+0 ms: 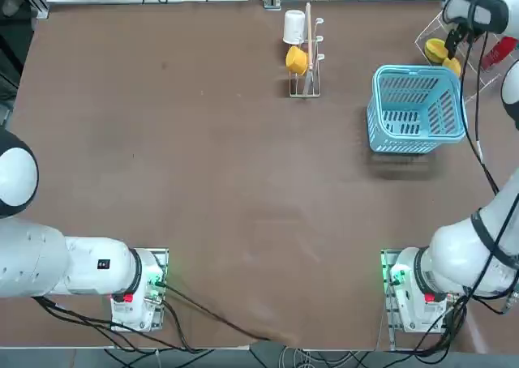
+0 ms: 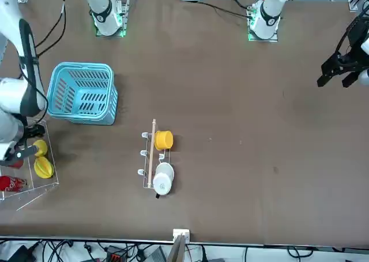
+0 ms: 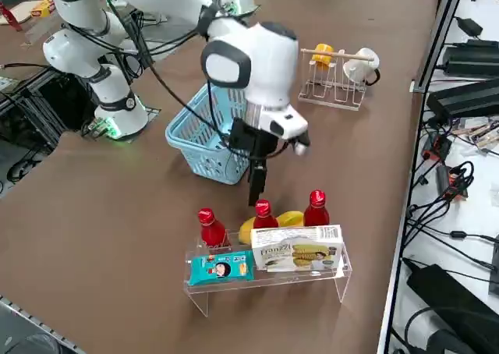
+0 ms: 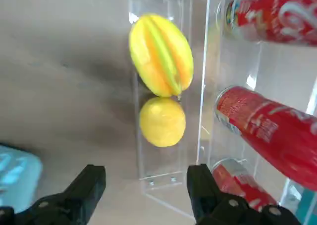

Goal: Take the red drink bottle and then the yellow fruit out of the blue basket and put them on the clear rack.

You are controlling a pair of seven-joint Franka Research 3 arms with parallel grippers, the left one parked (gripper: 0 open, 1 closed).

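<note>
Over the brown table (image 1: 243,181), your right gripper (image 4: 146,178) hangs spread wide, the yellow fruit (image 4: 162,122) just beyond its fingertips.

White rounded arm, black cables, dark fingers (image 4: 204,183) with screws.

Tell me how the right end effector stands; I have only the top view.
Observer: The black two-finger right end effector is open, nothing gripped, over the side of the clear acrylic rack where the fruit lies.
Operator: Report the small round yellow fruit.
Observer: The wrist view shows the small round plain yellow fruit on the rack's narrow shelf, end to end with a larger ridged yellow fruit.
Operator: Count the red bottles there.
Observer: Three red plastic bottles with red caps stand on the rack, in the right side view. Which one came from the basket, I can't tell.
</note>
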